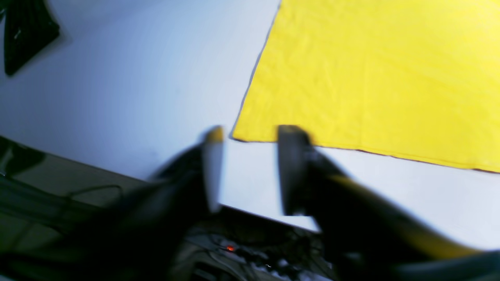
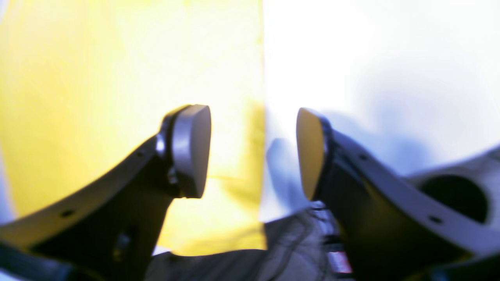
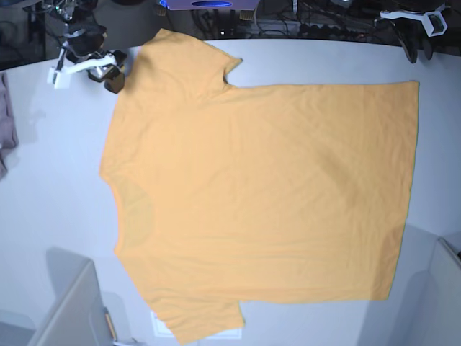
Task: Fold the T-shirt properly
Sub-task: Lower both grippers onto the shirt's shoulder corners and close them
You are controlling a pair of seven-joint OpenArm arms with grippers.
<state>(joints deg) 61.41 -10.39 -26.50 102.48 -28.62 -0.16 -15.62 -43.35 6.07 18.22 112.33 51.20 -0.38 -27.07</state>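
- Shirt status: the T-shirt [image 3: 259, 194] lies flat and fully spread on the white table [image 3: 57, 194], neck toward the base view's left, hem toward its right, one sleeve at the far edge and one at the near edge. I see no fold in it yet, so I judge the task to be at its first step — the approach before the initial grasp.
- Left end effector [image 1: 250, 168]: fingers partly open, nothing between them. In the left wrist view it hangs over the table's edge just beside a hem corner of the T-shirt [image 1: 371, 78]; the corner sits between the two fingertips in the picture, but I cannot tell whether either one touches the cloth.
- Right end effector [image 2: 254, 152]: spread wider and empty. In the right wrist view the straight edge of the T-shirt [image 2: 129, 78] runs up between its fingers — one pad over yellow cloth, the other over bare table. Height above the cloth cannot be judged through the blur.
- Next move, as I judge it: bring each end effector down onto its edge, pinch through the fabric, then lift both together so the cloth carries over evenly.
- Pinkish-grey cloth [image 3: 6, 130] lies at the table's left margin in the base view, well apart from the shirt.
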